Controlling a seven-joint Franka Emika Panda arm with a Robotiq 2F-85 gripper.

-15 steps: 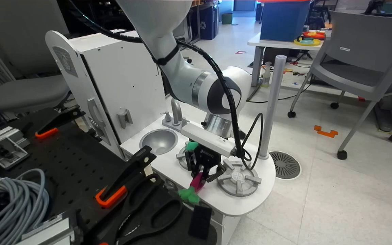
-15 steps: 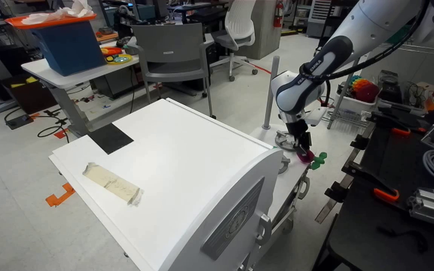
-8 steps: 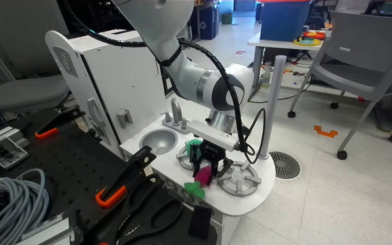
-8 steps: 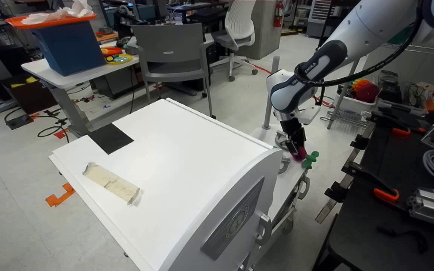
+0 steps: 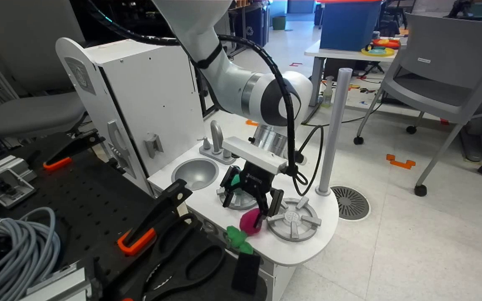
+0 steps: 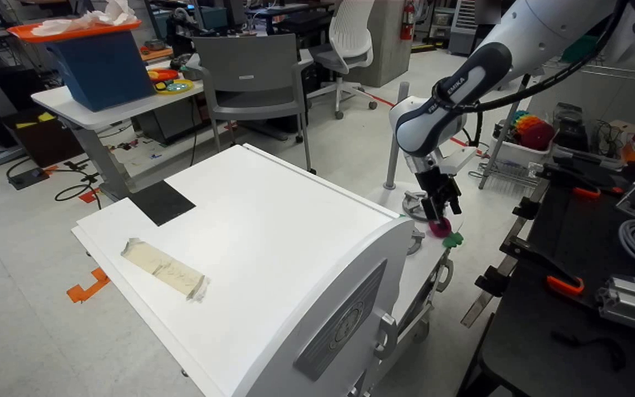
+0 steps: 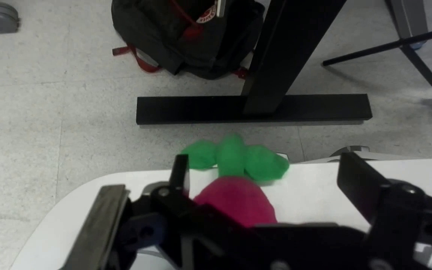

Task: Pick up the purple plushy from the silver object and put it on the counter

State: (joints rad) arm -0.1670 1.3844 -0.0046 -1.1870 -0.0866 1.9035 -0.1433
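Observation:
The purple plushy (image 5: 250, 222), magenta with green leaves, lies on the white counter (image 5: 283, 252) near its front edge. In the wrist view the leaves of the purple plushy (image 7: 234, 197) reach past that edge. My gripper (image 5: 243, 214) stands open just above it. In the wrist view one of the fingers (image 7: 180, 168) is close beside the magenta body, perhaps touching; the opposite finger is well apart from it. Of the two alike round silver-grey burners, I cannot tell which is the silver object; one burner (image 5: 294, 221) stands right beside the plushy.
A green toy (image 5: 236, 182) shows behind the gripper at the back burner (image 5: 241, 202). The sink (image 5: 196, 173) and faucet (image 5: 217, 140) stand by the tall white cabinet (image 5: 153, 100). A grey post (image 5: 336, 129) rises at the counter's end. A black worktable (image 5: 78, 196) faces the counter.
The jaws have spread from their grip on the plushy. The plushy has moved inward and come to rest on the counter. The gripper has risen slightly and turned a little.

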